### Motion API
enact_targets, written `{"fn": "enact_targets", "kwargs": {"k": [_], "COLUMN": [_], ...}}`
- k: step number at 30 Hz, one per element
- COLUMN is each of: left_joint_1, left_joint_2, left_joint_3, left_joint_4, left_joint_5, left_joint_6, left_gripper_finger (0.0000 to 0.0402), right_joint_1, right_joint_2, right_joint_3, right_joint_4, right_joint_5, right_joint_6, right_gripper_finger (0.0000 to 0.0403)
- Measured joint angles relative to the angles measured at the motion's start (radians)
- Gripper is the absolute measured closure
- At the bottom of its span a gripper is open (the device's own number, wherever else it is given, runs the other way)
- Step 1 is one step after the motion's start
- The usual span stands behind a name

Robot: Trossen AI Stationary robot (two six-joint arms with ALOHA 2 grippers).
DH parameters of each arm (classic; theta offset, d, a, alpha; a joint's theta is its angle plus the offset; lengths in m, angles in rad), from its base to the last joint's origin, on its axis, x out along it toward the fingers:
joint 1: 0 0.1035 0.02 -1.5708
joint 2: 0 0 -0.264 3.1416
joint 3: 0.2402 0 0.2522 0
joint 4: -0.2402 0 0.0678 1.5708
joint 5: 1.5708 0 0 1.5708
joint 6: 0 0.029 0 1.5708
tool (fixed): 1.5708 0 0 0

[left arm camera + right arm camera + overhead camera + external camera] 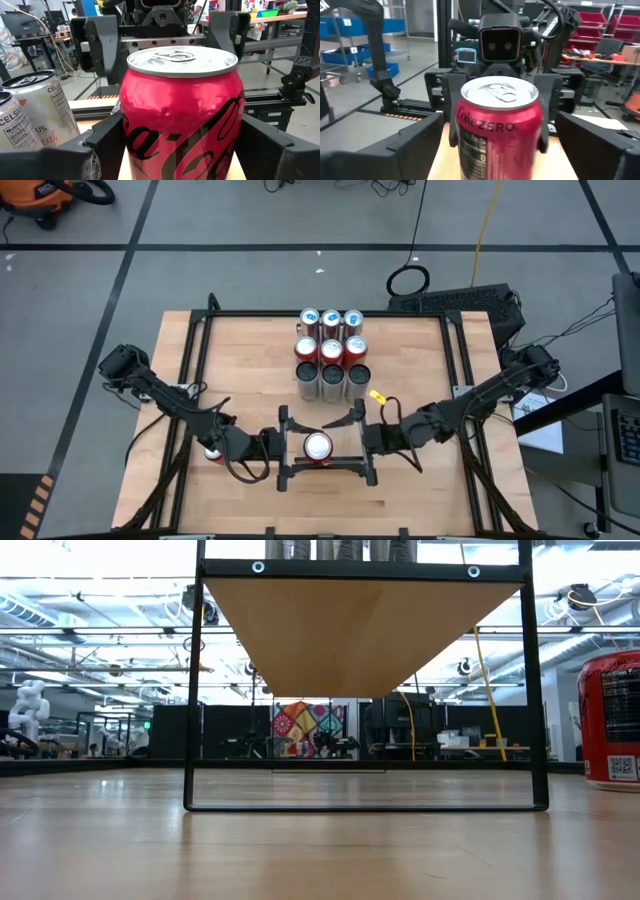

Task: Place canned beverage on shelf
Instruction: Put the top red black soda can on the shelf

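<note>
Right now you are holding the red Coke Zero aluminium can [318, 446] upright above the pale wood shelf panel [303, 456], the left gripper [283, 448] grasping it and the right gripper [366, 442] spread around it, released. Any sideways tug risks tipping it; the can's base is staying hidden.

Bright ceiling lights [90, 560] blowing out in low view; red can [182, 115] lid catching glare; near fingers blurring in wrist views
</note>
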Motion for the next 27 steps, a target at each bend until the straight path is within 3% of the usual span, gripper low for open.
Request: {"fn": "enact_targets", "kwargs": {"k": [7,27], "left_joint_1": [0.015,0.035], "left_joint_2": [0.0,0.001], "left_joint_3": [0.0,0.0], "left_joint_4": [0.003,0.007], "left_joint_5": [-0.001,-0.003], "left_joint_6": [0.0,-0.007], "left_gripper_finger": [0.0106,0.0106], "right_joint_1": [-0.035,-0.059], "right_joint_2": [0.019,0.025], "right_joint_3": [0.0,0.0], "right_joint_4": [0.009,0.053], "right_joint_5": [-0.038,-0.06], "right_joint_6": [-0.005,-0.033], "right_gripper_finger": [0.0005,0.001]}}
